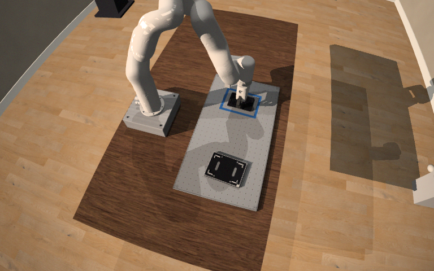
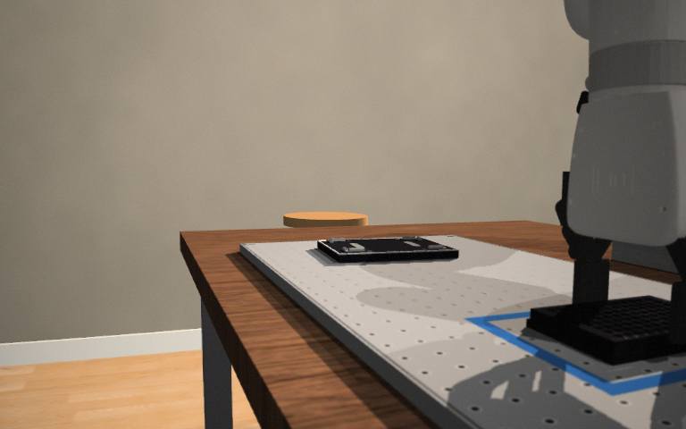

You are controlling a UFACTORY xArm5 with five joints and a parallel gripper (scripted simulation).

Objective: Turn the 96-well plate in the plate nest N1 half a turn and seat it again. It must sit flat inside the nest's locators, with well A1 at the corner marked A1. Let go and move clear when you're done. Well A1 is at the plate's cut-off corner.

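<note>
the top view shows the whole bench [image 1: 114, 178], the arm's base [image 1: 166, 126], the grey perforated board [image 1: 204, 153] and an unoccupied black plate nest [image 1: 226, 168] near its closer end. the 96-well plate [image 1: 247, 103] sits apart from that nest, inside a blue-outlined square [image 1: 224, 108]. the exterior view alone shows the plate's wells [image 2: 627, 315] and the fingers [image 2: 589, 278] standing wide, clamped on the plate's opposite sides as it rests flat on the board. a round orange stool top [image 2: 325, 219] shows beyond the bench.
</note>
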